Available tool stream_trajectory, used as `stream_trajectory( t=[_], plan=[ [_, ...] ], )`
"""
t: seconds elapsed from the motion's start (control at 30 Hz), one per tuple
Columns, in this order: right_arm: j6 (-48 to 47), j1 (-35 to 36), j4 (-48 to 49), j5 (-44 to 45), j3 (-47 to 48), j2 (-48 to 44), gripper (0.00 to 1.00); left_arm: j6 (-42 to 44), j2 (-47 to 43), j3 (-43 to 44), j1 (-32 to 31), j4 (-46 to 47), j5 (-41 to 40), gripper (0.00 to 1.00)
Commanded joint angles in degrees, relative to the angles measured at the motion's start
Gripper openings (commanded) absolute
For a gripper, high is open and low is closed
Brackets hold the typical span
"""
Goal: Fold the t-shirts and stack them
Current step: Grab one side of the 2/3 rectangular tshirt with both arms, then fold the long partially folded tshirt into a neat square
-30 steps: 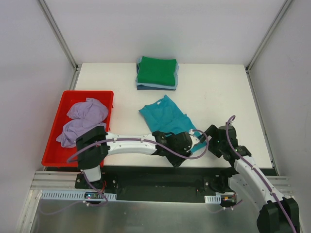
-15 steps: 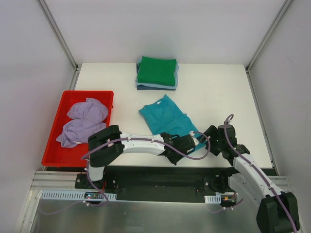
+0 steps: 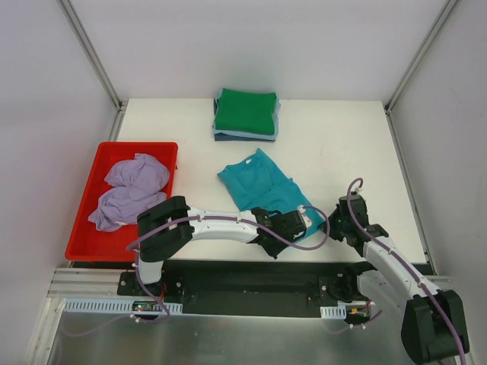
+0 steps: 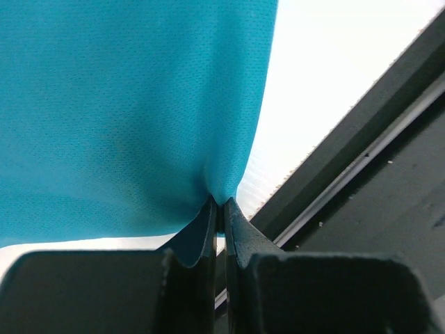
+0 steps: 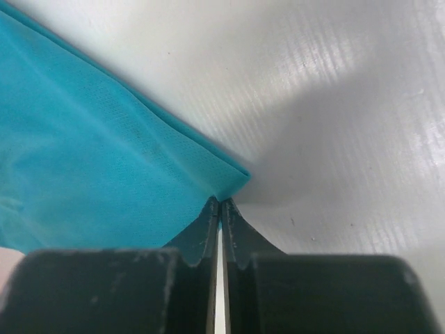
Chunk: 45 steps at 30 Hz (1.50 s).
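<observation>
2 tools (image 4: 220, 205) (image 5: 220, 203) on partly-hidden teal tee (image 3: 259, 182)

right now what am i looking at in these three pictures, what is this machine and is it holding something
It is a robot with two thin arms bolted at the near edge of a white table. The overhead picture looks down from above and behind the arms. The other two come from a small camera on each wrist, so the dark prongs at the bottom are that arm's own fingers. A teal short-sleeved cotton t-shirt lies on the table. The left gripper and the right gripper are both shut, the left one pinching the shirt's near edge. At the back sits a pile of folded shirts, green on top. At the left a red plastic tray holds a crumpled lavender shirt.
</observation>
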Motion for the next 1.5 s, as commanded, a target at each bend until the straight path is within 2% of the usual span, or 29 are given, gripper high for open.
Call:
stream_trajectory(
  t=[0.0, 0.2, 0.4, 0.63, 0.9, 1.33, 1.47],
  plan=[
    [-3.7, -0.3, -0.9, 3.8, 2.2, -1.4, 0.01, -0.4, -3.6, 0.2, -0.4, 1.4, 5.4, 0.0],
    [-8.0, -0.3, -3.8, 3.1, 4.4, -5.4, 0.0, -1.1, -6.6, 0.4, -0.4, 2.9, 10.2, 0.0],
    [-10.6, -0.4, -8.4, 2.1, 10.1, -10.8, 0.0, -1.9, -15.3, -2.0, -0.3, 6.3, 13.9, 0.0],
    [-10.6, 0.2, -3.1, -6.2, 18.6, -7.2, 0.0, -3.2, -24.2, -5.8, 1.5, 7.0, 8.7, 0.0],
    [-11.1, 7.3, 4.4, -5.9, 30.5, 6.4, 0.0, -8.4, -31.3, -11.8, 11.8, 7.1, 9.3, 0.0],
    [-13.7, 19.2, 5.8, -0.8, 50.8, 33.2, 0.0, -16.2, -41.8, -25.2, 24.6, 6.3, 9.6, 0.0],
    [-14.9, 22.9, 8.4, 3.5, 58.2, 44.0, 0.0, -18.9, -44.1, -29.7, 31.6, 5.9, 8.7, 0.0]
  ],
)
